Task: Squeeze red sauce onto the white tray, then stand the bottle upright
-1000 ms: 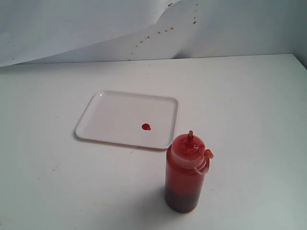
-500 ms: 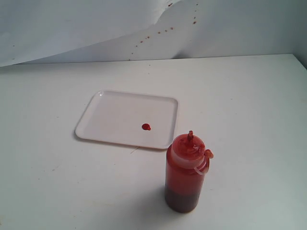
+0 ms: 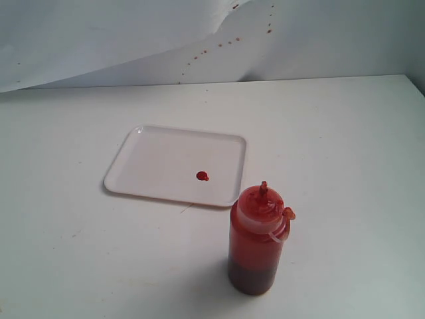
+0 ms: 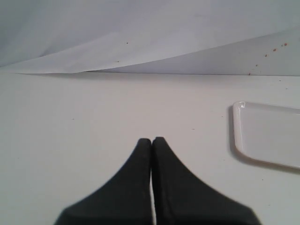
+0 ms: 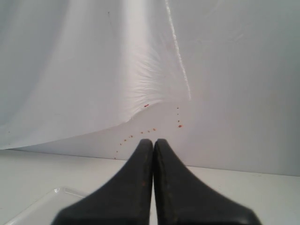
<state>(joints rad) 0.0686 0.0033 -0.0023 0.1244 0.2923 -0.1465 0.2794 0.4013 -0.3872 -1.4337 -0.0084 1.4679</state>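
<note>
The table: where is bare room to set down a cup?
Bare table lies right of the white tray and the bottle, behind the tray up to the backdrop, and left of the bottle. Crowded only where the bottle stands near the tray's corner.

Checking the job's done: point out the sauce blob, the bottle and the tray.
red sauce [image 3: 202, 176], exterior view, middle of the blob.
bottle [image 3: 254, 247], exterior view, middle of its upright body.
white tray [image 3: 153, 159], exterior view, bare floor left of the blob.
</note>
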